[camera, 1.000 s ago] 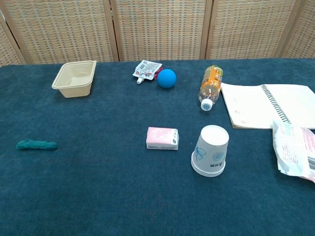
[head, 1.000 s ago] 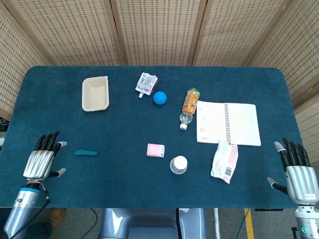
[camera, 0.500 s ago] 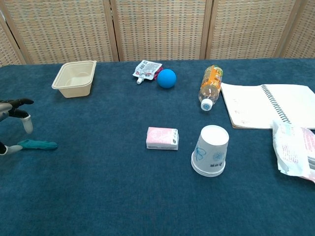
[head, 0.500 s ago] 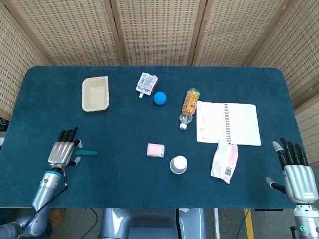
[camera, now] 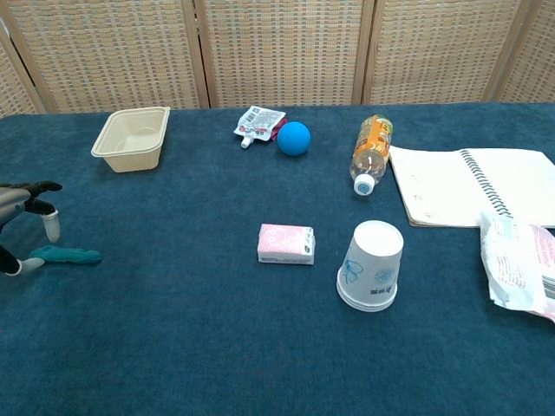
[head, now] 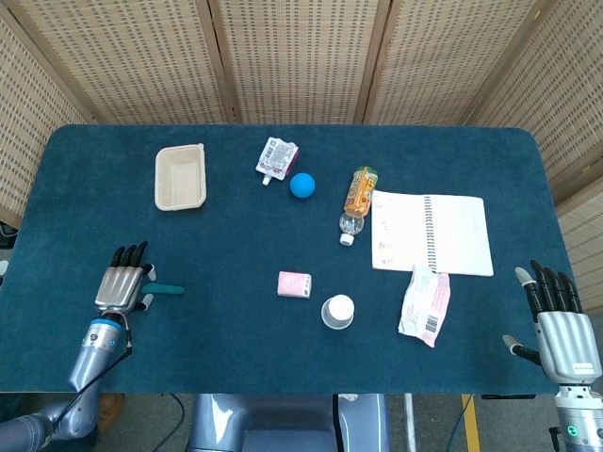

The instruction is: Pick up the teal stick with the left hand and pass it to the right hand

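The teal stick [head: 168, 289] [camera: 68, 255] lies flat on the blue table at the left. My left hand [head: 122, 284] [camera: 19, 222] is down at its left end with fingers spread, holding nothing. A fingertip is down just behind that end of the stick in the chest view. My right hand [head: 560, 320] stays at the table's right front corner, fingers extended and apart, empty. It does not show in the chest view.
A beige tray [head: 179, 176], a pouch [head: 276, 157], a blue ball [head: 301, 185] and an orange bottle [head: 358, 199] lie further back. A pink box [head: 294, 283], an upturned cup [head: 337, 312], a notebook [head: 431, 233] and a packet [head: 425, 305] lie centre and right.
My left hand has moved right from the table's left edge to the stick's left end, then sunk to the table top. The right hand has barely shifted.
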Motion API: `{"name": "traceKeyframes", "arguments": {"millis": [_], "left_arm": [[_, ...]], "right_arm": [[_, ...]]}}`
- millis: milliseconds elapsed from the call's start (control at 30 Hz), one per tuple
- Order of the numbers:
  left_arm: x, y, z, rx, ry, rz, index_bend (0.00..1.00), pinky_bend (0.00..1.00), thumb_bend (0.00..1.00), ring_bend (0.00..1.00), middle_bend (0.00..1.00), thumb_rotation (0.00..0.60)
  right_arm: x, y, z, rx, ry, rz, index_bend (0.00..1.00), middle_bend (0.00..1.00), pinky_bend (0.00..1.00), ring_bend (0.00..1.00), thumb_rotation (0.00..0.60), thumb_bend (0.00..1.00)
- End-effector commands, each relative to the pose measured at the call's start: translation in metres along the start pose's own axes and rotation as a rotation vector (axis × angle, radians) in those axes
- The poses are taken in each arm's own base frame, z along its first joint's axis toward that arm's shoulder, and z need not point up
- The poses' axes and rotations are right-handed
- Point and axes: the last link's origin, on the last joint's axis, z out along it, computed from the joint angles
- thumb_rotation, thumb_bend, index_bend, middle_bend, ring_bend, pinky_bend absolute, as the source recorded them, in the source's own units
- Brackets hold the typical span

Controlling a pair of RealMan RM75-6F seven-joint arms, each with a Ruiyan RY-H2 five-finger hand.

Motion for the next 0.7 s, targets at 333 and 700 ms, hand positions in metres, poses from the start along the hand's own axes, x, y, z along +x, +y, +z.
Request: {"name": "traceKeyframes", "arguments": {"millis": [333, 700], "left_arm": [[-0.0038, 0.0005, 0.0041, 0.007, -0.013, 0.007, 0.48, 0.0, 0.35, 0.0, 0.0, 0.6], [-0.0031, 0.0034, 0.004, 0.003, -0.019, -0.005, 0.52, 0.0, 0.39, 0.0, 0.0, 0.6]], "right_arm": [[0.0, 0.0007, 0.0005, 0.0, -0.005, 0.01, 0.0, 0.0, 0.0, 0.0, 0.6, 0.0], [-0.0002, 0.0011, 0.0008, 0.002, -0.01, 0.015, 0.0, 0.0, 0.0, 0.0, 0.6, 0.0]]}}
